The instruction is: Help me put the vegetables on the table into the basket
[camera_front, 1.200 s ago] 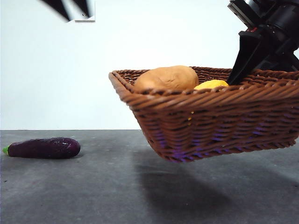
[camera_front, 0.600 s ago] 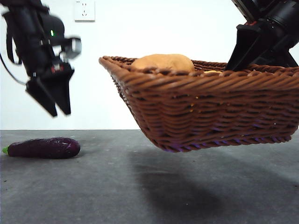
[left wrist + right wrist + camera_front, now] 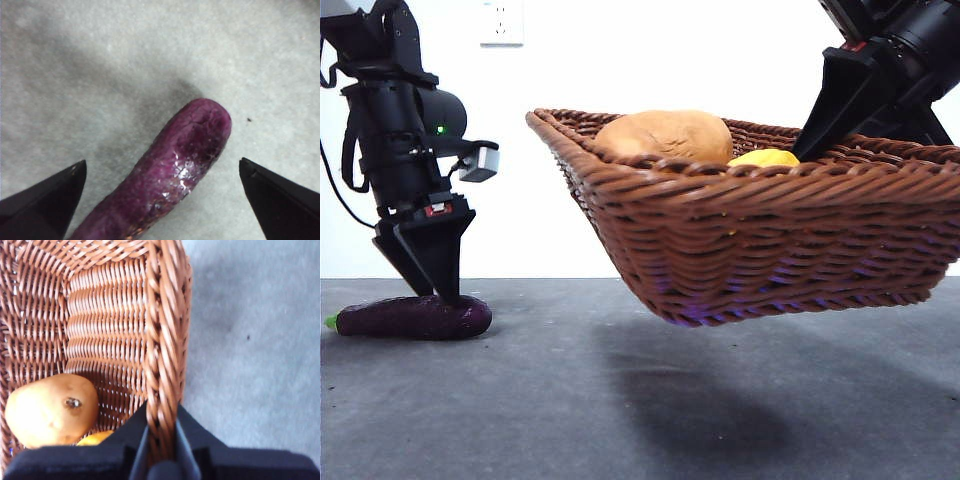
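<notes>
We see the long dark purple eggplant [image 3: 413, 317] lying on the dark grey desk [image 3: 620, 420], left pincer [image 3: 160, 175] spread wide w/ a jaw either side. Right pincer [image 3: 161, 440] pinches the braided rim of the reddish-brown woven wicker basket [image 3: 770, 250], held off the desk, w/ tan potato [image 3: 665, 137] & yellow corn piece [image 3: 765, 158] inside.

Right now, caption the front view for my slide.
Left gripper descends on eggplant; right gripper holds basket aloft.
</notes>
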### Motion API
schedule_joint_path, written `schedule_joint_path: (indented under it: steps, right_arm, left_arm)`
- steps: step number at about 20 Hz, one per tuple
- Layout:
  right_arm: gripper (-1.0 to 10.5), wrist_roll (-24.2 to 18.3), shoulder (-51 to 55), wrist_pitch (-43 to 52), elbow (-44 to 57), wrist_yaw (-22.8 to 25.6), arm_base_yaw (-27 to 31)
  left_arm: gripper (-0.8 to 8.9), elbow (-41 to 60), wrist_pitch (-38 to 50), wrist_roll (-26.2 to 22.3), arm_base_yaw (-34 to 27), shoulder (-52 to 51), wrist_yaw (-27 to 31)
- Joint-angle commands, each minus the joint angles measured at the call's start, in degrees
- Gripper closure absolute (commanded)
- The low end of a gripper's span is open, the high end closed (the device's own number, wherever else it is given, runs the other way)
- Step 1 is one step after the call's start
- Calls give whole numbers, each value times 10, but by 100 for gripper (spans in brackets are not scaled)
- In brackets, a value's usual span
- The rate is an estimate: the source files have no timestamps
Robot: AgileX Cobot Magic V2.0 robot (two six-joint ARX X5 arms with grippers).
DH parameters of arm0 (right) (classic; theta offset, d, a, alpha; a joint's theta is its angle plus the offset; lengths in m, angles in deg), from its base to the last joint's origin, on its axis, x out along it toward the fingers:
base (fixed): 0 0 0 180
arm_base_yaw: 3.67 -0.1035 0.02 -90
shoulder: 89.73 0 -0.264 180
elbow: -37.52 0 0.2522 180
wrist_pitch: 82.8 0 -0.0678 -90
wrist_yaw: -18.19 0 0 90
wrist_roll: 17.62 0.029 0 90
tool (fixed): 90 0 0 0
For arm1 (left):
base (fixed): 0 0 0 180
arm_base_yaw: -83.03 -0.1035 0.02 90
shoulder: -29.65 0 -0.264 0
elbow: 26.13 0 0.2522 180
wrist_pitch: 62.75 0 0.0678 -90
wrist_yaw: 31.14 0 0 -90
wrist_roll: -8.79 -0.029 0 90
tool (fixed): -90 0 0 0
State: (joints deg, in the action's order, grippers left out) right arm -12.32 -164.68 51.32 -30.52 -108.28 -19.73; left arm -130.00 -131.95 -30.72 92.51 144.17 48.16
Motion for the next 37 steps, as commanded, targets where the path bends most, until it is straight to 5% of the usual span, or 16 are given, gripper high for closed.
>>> schedule_joint_path:
  steps: [1, 4, 6, 13, 17, 22, 27, 31, 37]
  right_arm:
    - [963, 3, 0, 10, 1, -11, 1]
    - [963, 3, 0, 7, 1, -11, 1]
    - [963, 5, 0, 8, 1, -11, 1]
    - [963, 7, 0, 8, 1, -11, 1]
    - [963, 16, -1, 6, 1, -2, 1]
    - [963, 24, -27, -10, 2, 13, -1]
    - [963, 27, -63, -16, 2, 16, -31]
    - [963, 52, -66, 0, 2, 23, -84]
    - [963, 69, -66, 13, 2, 29, -102]
  left_arm:
    - [251, 22, 7, -8, -2, 9, 0]
    - [293, 28, 23, -5, -2, 9, 5]
    - [520, 28, 28, 2, -2, 9, 18]
    - [825, 39, 27, 40, -2, 10, 13]
    - [820, 38, 15, 70, -2, -22, 13]
    - [820, 38, 2, 69, 3, -225, -57]
    - [821, 38, 2, 63, 137, -395, -73]
    - [821, 38, -7, 9, 271, -342, -7]
    - [821, 39, -19, -28, 325, -209, 22]
